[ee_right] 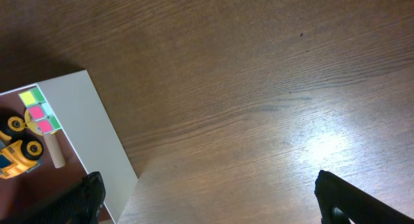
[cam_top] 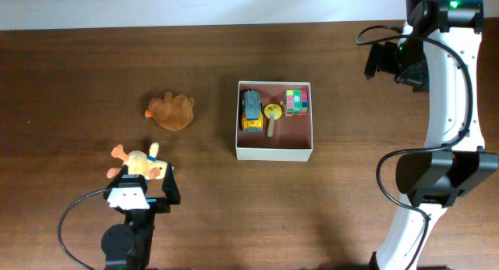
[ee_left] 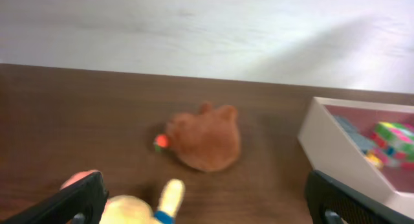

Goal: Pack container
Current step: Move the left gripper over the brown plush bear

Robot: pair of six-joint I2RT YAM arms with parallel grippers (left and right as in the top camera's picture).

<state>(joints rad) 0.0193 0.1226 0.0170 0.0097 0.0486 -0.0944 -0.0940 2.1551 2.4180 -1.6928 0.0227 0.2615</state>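
The container (cam_top: 274, 153) is a square white box with a pinkish-brown inside, at the table's middle. It holds a yellow toy truck (cam_top: 251, 110), a yellow toy with a wooden handle (cam_top: 272, 114) and a colour cube (cam_top: 297, 101). A brown plush (cam_top: 172, 111) lies left of it. A yellow-orange plush (cam_top: 139, 164) lies at the front left. My left gripper (cam_top: 144, 179) is open, its fingers above that plush (ee_left: 139, 211), nearer the left finger. My right gripper (cam_top: 386, 61) is open and empty, above bare table right of the container (ee_right: 84, 127).
The left wrist view shows the brown plush (ee_left: 204, 140) ahead and the container's wall (ee_left: 336, 156) to the right. A pale wall borders the table's far edge (cam_top: 195, 8). The right arm's white links (cam_top: 444, 145) stand along the right side.
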